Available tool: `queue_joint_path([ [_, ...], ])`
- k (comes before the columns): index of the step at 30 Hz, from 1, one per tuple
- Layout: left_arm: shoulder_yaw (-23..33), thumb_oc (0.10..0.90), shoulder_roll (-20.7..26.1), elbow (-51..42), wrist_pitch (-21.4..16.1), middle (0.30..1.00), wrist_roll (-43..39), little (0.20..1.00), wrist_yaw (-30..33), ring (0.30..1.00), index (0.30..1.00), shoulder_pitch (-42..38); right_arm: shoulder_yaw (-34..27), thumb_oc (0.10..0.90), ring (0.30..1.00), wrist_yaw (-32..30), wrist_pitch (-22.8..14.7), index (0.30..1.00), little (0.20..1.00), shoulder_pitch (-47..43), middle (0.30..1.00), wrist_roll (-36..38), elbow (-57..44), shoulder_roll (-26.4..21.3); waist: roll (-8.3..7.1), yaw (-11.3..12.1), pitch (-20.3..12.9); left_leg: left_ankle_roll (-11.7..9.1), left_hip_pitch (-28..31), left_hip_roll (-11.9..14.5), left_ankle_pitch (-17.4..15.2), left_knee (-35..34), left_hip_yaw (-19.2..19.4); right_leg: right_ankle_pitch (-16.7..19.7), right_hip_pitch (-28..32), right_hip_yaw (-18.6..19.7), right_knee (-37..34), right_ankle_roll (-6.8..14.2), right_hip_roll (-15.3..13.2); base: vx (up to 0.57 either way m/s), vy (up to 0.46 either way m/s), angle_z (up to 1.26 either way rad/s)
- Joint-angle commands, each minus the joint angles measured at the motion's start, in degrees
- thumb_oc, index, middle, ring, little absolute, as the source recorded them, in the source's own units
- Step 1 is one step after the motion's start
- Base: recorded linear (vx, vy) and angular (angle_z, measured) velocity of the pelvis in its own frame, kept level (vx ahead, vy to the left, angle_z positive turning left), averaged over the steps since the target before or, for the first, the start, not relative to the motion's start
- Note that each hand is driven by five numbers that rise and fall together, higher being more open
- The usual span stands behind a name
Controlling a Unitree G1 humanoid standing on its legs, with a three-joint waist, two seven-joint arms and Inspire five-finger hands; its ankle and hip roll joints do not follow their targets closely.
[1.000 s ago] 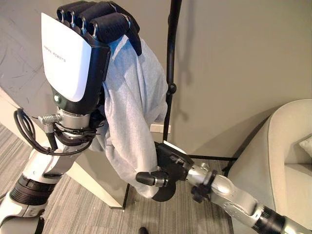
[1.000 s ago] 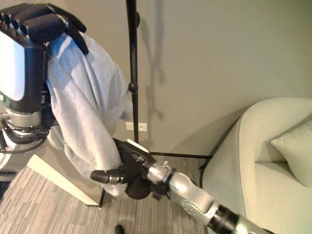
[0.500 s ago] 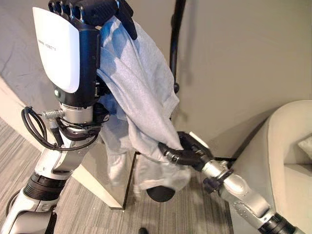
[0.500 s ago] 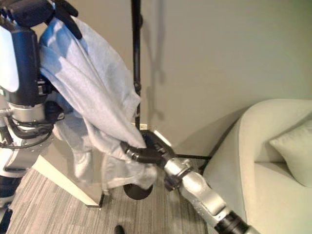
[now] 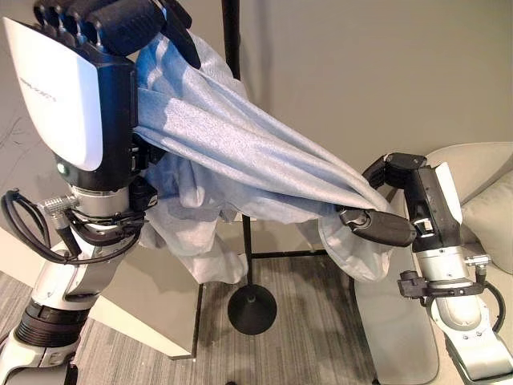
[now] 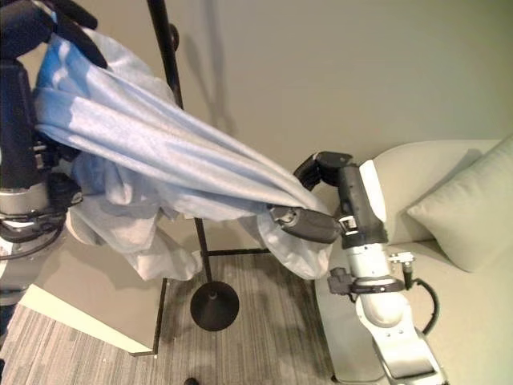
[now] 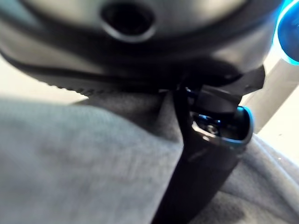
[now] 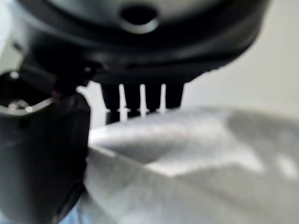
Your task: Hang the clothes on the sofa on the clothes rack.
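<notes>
Stretching garment (image 5: 240, 152) apparently further rightward

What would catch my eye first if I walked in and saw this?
Most striking is the pale blue-grey garment stretched taut between the robot's two hands. The left hand grips it high up with curled fingers, while the right hand pinches the other end lower down, beside the pale sofa. Behind the cloth stands the black clothes rack, its round base on the grey floor.

One light grey garment (image 5: 240, 152) is counted, one black clothes rack (image 5: 251, 305) (pole and round base), one pale sofa (image 6: 473, 305) and one cushion (image 6: 469, 210).
</notes>
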Motion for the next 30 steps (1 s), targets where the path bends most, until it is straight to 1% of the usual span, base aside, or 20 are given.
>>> queue_joint_path([
  [1,7.1,0.4,1.4,1.3,1.4,0.3,-0.1,0.3,5.4,0.3,0.3,-4.0,-3.7,0.4,0.3,-7.6,-4.5,0.3,0.3,-5.9,0.3,-7.2,-6.8,1.8,-0.01,0.6,-5.7,-4.6,8.6,3.0,-10.0,0.2,3.0,5.0,-4.8,-2.3,0.9,3.5,-0.6,0.01,-0.013,-0.06],
  [4,7.2,0.4,1.8,2.0,2.2,0.3,0.7,0.3,6.3,0.3,0.3,-4.6,-4.5,0.4,0.3,-10.1,-4.0,0.3,0.3,-7.7,0.3,-10.0,-6.8,2.1,0.11,0.6,-5.9,-4.6,8.9,3.1,-10.0,0.2,3.1,4.9,-4.7,-2.0,0.9,3.3,-0.5,0.01,-0.015,-0.04],
  [8,6.4,0.4,3.0,5.2,3.6,0.3,1.5,0.3,6.7,0.3,0.3,-6.4,-4.7,0.4,0.3,-13.1,-2.1,0.3,0.3,-12.9,0.3,-14.3,-4.4,0.8,0.02,1.1,-6.0,-4.6,9.0,3.2,-9.8,0.2,3.3,5.0,-4.4,-1.9,0.6,3.1,-0.3,0.01,-0.01,-0.02],
  [11,4.8,0.4,3.5,8.8,4.7,0.3,1.2,0.3,6.5,0.3,0.3,-8.8,-4.3,0.4,0.3,-16.5,0.5,0.3,0.3,-18.5,0.3,-18.7,-0.5,-1.1,-0.12,1.5,-6.2,-4.6,9.3,3.3,-10.2,0.2,3.1,4.7,-4.1,-1.6,0.4,3.1,-0.2,0.03,-0.015,0.0],
  [12,4.6,0.4,3.5,9.2,4.7,0.3,1.2,0.3,6.6,0.3,0.3,-9.2,-4.1,0.4,0.3,-16.8,0.5,0.3,0.3,-19.1,0.3,-18.9,0.0,-1.2,-0.09,1.5,-6.0,-4.6,9.3,3.3,-10.2,0.2,3.2,4.7,-4.1,-1.6,0.4,3.1,-0.2,0.04,-0.027,0.01],
  [13,3.1,0.4,2.6,11.5,4.8,0.3,-0.4,0.3,5.9,0.3,0.3,-11.0,-4.0,0.4,0.3,-19.6,3.2,0.3,0.3,-23.5,0.3,-22.3,2.9,-2.6,-0.3,1.7,-6.3,-4.6,9.4,3.3,-10.3,0.2,3.1,4.6,-4.0,-1.6,0.3,3.0,-0.1,0.03,-0.032,0.01],
  [15,1.6,0.4,1.7,13.4,4.7,0.3,-1.6,0.3,5.5,0.3,0.3,-13.2,-3.1,0.4,0.3,-21.0,4.7,0.3,0.3,-27.2,0.3,-24.1,4.6,-3.1,-0.37,1.8,-6.3,-4.5,9.5,3.3,-10.4,0.2,3.0,4.6,-3.9,-1.5,0.2,2.9,0.0,0.0,-0.033,0.0],
  [16,1.4,0.4,1.7,13.8,4.7,0.3,-1.7,0.3,5.6,0.3,0.3,-13.8,-2.9,0.4,0.3,-21.3,4.7,0.3,0.3,-27.7,0.3,-24.3,5.0,-3.2,-0.44,1.8,-5.9,-4.3,9.1,3.4,-9.6,0.2,4.0,5.1,-4.2,-2.3,0.2,2.6,0.1,-0.03,-0.034,-0.01],
  [17,-0.3,0.4,0.7,15.2,4.3,0.3,-3.1,0.3,4.5,0.3,0.3,-15.3,-2.0,0.4,0.3,-22.1,6.1,0.3,0.3,-30.5,0.3,-25.5,6.5,-3.7,-0.58,1.9,-5.9,-4.3,9.1,3.4,-9.6,0.2,3.9,5.0,-4.2,-2.2,0.2,2.5,0.1,0.0,-0.028,-0.03],
  [18,-1.1,0.4,0.2,16.1,4.1,0.3,-3.8,0.3,4.0,0.3,0.3,-16.2,-1.3,0.4,0.3,-22.4,6.5,0.3,0.3,-32.2,0.3,-25.6,7.4,-3.8,-0.58,2.0,-6.0,-4.4,9.3,3.4,-10.1,0.2,3.1,4.7,-4.0,-1.6,0.2,2.7,0.1,0.04,-0.039,-0.02],
  [19,-3.6,0.4,-1.4,19.0,3.9,0.3,-5.4,0.3,2.5,0.3,0.3,-17.7,0.5,0.4,0.3,-22.6,7.3,0.3,0.3,-35.5,0.3,-25.6,9.6,-4.2,-0.73,2.0,-5.7,-4.2,9.2,3.4,-9.7,0.2,3.9,5.0,-4.2,-2.2,0.2,2.4,0.2,0.03,-0.028,-0.04],
  [21,-5.1,0.4,-3.5,22.1,3.4,0.3,-8.5,0.3,0.9,0.3,0.3,-18.7,2.3,0.4,0.3,-22.5,8.5,0.3,0.3,-38.3,0.3,-25.7,12.6,-5.0,-0.84,2.2,-5.6,-4.2,9.2,3.4,-9.8,0.2,3.8,4.8,-4.0,-2.2,0.2,2.3,0.2,0.01,-0.027,-0.02],
  [23,-5.7,0.4,-4.0,23.6,3.5,0.3,-9.6,0.3,0.5,0.3,0.3,-19.5,3.2,0.4,0.3,-22.6,8.7,0.3,0.3,-39.7,0.3,-25.5,14.0,-5.4,-0.79,2.2,-5.5,-4.2,9.2,3.4,-9.8,0.2,3.8,4.8,-4.1,-2.2,0.2,2.3,0.2,0.01,-0.003,-0.02],
  [24,-7.5,0.4,-5.4,27.3,3.9,0.3,-12.4,0.3,-1.0,0.3,0.3,-20.9,5.0,0.4,0.3,-22.2,9.4,0.3,0.3,-41.7,0.3,-24.7,16.8,-5.6,-0.87,2.3,-5.4,-4.2,9.1,3.4,-9.7,0.2,3.7,4.8,-4.0,-2.3,0.2,2.2,0.2,0.0,0.0,0.0],
  [26,-8.2,0.4,-5.5,28.8,4.0,0.3,-13.1,0.3,-1.4,0.3,0.3,-21.8,5.8,0.4,0.3,-22.2,9.6,0.3,0.3,-42.6,0.3,-24.4,18.1,-5.9,-0.88,2.3,-5.3,-4.2,9.1,3.4,-9.8,0.2,3.6,4.8,-4.1,-2.3,0.2,2.2,0.2,0.04,0.004,0.0],
  [28,-10.5,0.4,-5.2,33.5,5.1,0.3,-14.3,0.3,-2.7,0.3,0.3,-24.0,8.0,0.4,0.3,-21.5,10.5,0.3,0.3,-44.5,0.3,-24.2,21.1,-7.1,-0.8,2.5,-5.6,-4.5,9.3,3.3,-10.6,0.2,2.5,4.3,-3.7,-1.6,0.2,2.5,0.2,0.09,0.012,0.0],
  [30,-11.4,0.4,-5.0,35.3,5.4,0.3,-14.6,0.3,-3.0,0.3,0.3,-25.3,8.9,0.4,0.3,-21.4,10.6,0.3,0.3,-46.0,0.3,-23.9,22.5,-7.6,-0.85,2.5,-5.5,-4.5,9.2,3.3,-10.3,0.2,2.6,4.5,-3.9,-1.7,0.2,2.5,0.2,0.0,0.0,0.0],
])
